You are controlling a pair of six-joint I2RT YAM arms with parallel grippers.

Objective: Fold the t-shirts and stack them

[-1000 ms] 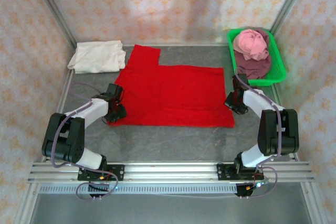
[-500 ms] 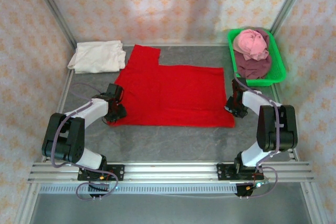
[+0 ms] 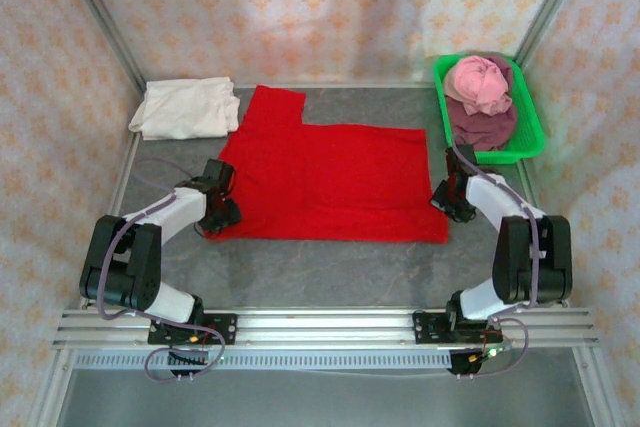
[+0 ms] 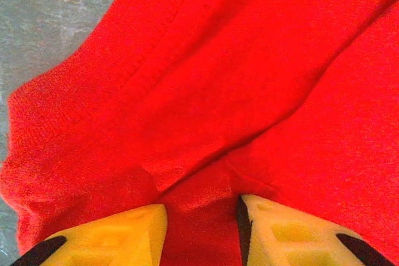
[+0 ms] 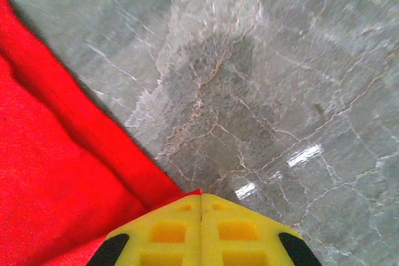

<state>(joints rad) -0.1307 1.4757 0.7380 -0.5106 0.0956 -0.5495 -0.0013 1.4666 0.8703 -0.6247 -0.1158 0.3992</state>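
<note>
1. the red t-shirt (image 3: 320,182) lies spread flat in the middle of the grey table (image 3: 330,272), one sleeve reaching toward the far edge.
2. the left pincer (image 4: 201,207) sits at the shirt's near left corner, its yellow fingers (image 4: 124,232) partly closed and astride a raised pleat of red cloth, not yet gripping it.
3. the right pincer (image 5: 201,197) is at the shirt's near right corner, closed with its fingertips pressed together; the red hem meets the tips, but whether any cloth is caught cannot be told.
4. a folded cream-white t-shirt (image 3: 185,107) rests at the far left of the table, just beside the red sleeve.
5. the green tray (image 3: 530,117) at the far right holds a crumpled pink t-shirt (image 3: 478,82) on top of a maroon t-shirt (image 3: 485,129).
</note>
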